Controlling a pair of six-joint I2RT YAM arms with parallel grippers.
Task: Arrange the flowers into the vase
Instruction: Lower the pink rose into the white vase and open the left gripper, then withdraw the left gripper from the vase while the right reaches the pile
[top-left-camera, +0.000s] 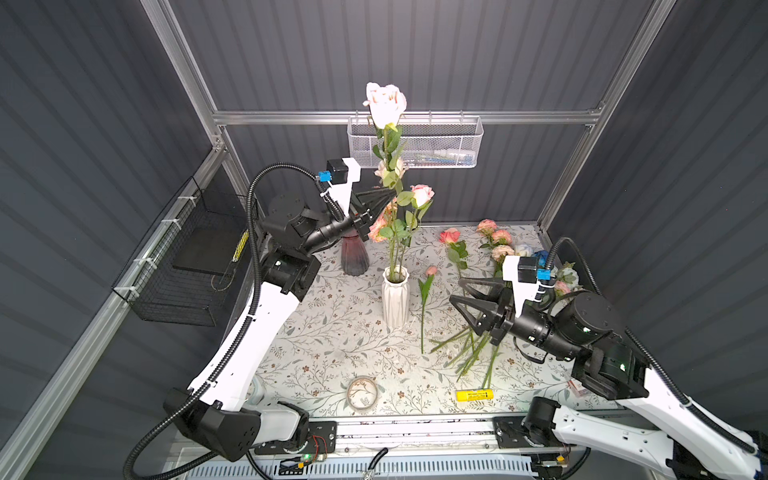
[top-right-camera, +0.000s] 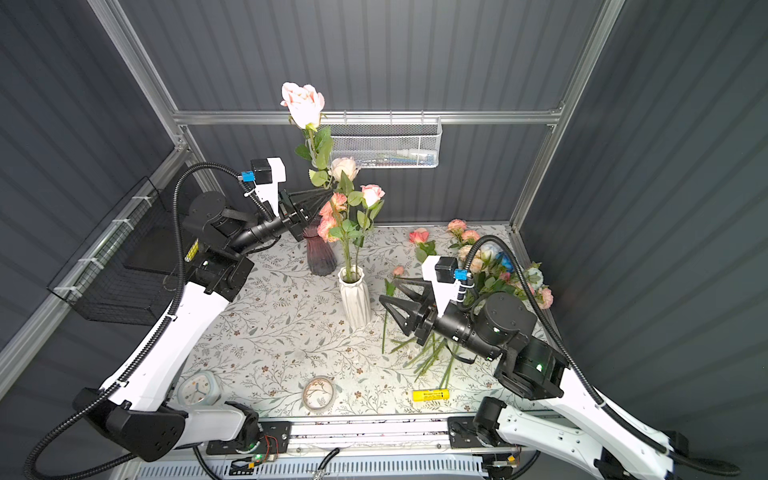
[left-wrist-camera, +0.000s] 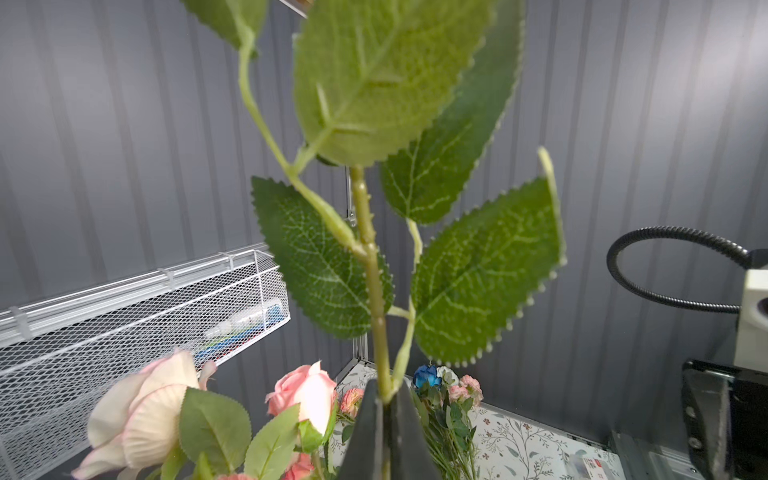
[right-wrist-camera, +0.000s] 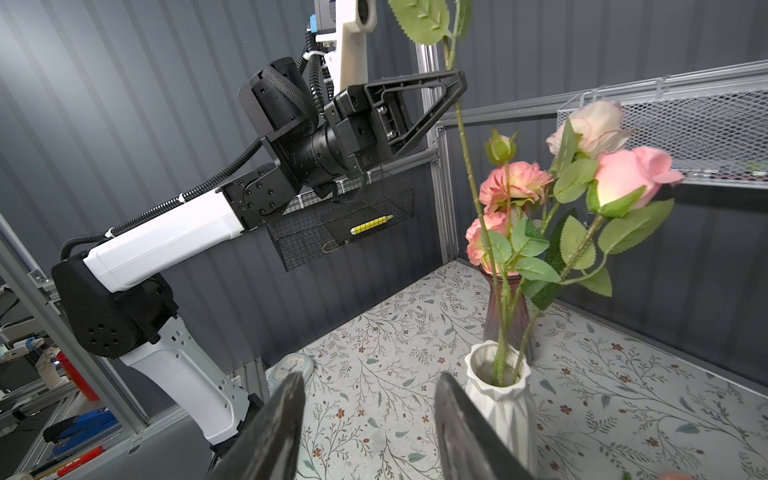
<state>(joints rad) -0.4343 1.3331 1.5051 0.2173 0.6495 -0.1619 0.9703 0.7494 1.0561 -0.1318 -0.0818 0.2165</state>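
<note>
White ribbed vase (top-left-camera: 395, 303) upright mid-table, holding several pink roses (top-left-camera: 422, 194); tall pale-pink rose (top-left-camera: 385, 104) upright, stem in vase mouth; loose flowers (top-left-camera: 496, 243) heaped at right; one bud (top-left-camera: 431, 271) lies beside vase

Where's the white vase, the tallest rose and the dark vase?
white vase (top-left-camera: 395, 305), in a top view, ribbed side.
tallest rose (top-left-camera: 385, 102), in a top view, its bloom.
dark glass vase (top-left-camera: 354, 257), in a top view, its body.

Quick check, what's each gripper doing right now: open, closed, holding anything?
Left gripper: closed on the stem of the tall pale pink rose.
Right gripper: open, holding nothing.
</note>
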